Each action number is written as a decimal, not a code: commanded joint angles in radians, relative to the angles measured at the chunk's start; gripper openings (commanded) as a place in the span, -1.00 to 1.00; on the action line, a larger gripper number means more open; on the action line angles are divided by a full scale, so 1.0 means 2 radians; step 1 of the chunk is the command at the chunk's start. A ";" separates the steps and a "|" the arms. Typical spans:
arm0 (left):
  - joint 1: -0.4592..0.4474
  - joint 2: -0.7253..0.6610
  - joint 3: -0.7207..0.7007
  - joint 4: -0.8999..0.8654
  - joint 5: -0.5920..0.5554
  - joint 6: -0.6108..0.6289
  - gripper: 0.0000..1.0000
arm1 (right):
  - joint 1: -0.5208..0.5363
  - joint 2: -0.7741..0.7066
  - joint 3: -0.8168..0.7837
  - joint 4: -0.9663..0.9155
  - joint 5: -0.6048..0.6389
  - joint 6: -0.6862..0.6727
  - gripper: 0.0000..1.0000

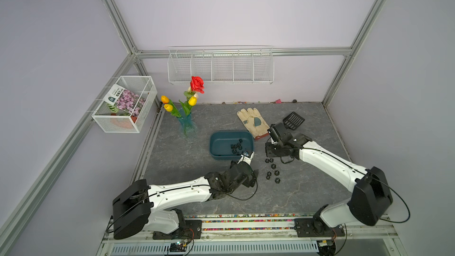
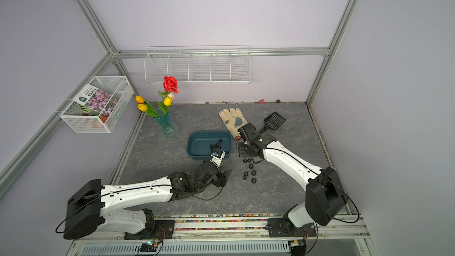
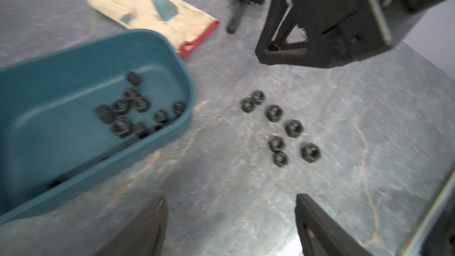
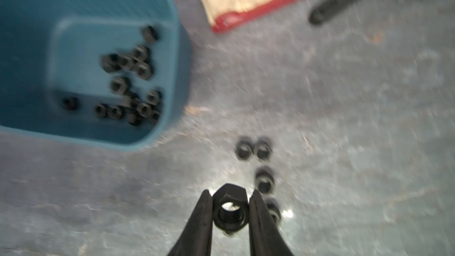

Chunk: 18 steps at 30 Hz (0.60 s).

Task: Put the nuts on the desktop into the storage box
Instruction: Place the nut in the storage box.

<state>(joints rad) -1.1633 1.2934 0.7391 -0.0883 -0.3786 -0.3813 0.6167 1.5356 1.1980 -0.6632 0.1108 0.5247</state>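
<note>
Nearest the base, the left gripper (image 3: 231, 197) stands just in front of the storage box (image 1: 219, 144), at its right near corner. Its fingers are spread wide with nothing between them, and the wrist view cuts them off partway down. To the right of that corner seven loose nuts (image 3: 274, 113) lie on the desktop (image 1: 295, 193) in a ragged string (the pair nearest the box sits side by side). Just past them, off the box's right short end, the right gripper (image 4: 230, 193) is pinched on a single nut (image 4: 229, 211), its hole facing the wrist camera; in both top views the arm's own wrist hides that grip. The box sits level, open side up, its long axis running left to right, parallel to the back wall. A heap of nuts (image 3: 120, 106), a dozen or so, crowds its right half; blur forbids an exact count. Behind the box's right far corner lies a glove (image 1: 251, 120), and farther right a black scoop (image 1: 293, 120), its handle partly covered by the right arm.
</note>
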 commanded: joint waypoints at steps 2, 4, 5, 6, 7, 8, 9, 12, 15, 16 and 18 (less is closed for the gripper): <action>0.033 -0.044 -0.019 -0.012 -0.021 0.008 0.67 | 0.021 0.073 0.077 -0.022 -0.012 -0.024 -0.71; 0.049 -0.059 -0.025 -0.015 -0.019 0.009 0.67 | 0.028 0.111 0.121 -0.029 -0.016 -0.031 -0.71; 0.058 -0.066 -0.028 -0.016 -0.016 0.009 0.67 | 0.032 0.129 0.140 -0.032 -0.019 -0.034 -0.70; 0.064 -0.072 -0.032 -0.016 -0.014 0.009 0.67 | 0.035 0.149 0.162 -0.035 -0.021 -0.036 -0.71; 0.069 -0.076 -0.034 -0.017 -0.014 0.008 0.67 | 0.037 0.166 0.181 -0.038 -0.025 -0.038 -0.71; 0.074 -0.081 -0.038 -0.016 -0.013 0.007 0.67 | 0.039 0.184 0.200 -0.040 -0.029 -0.040 -0.71; 0.078 -0.083 -0.041 -0.015 -0.013 0.007 0.67 | 0.040 0.203 0.219 -0.042 -0.033 -0.042 -0.71; 0.089 -0.088 -0.049 -0.011 -0.012 0.006 0.67 | 0.040 0.252 0.271 -0.051 -0.040 -0.045 -0.72; 0.101 -0.088 -0.054 -0.004 -0.010 0.006 0.67 | 0.041 0.298 0.320 -0.061 -0.047 -0.051 -0.72; 0.106 -0.087 -0.057 -0.001 -0.007 0.007 0.67 | 0.040 0.314 0.337 -0.064 -0.051 -0.053 -0.72; 0.115 -0.087 -0.061 0.007 -0.001 0.007 0.67 | 0.041 0.341 0.364 -0.068 -0.056 -0.057 -0.72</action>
<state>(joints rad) -0.9535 1.1282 0.6285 -0.0959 -0.3935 -0.3801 0.6964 2.1693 1.8709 -0.7517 0.0227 0.4389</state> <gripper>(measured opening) 0.835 0.250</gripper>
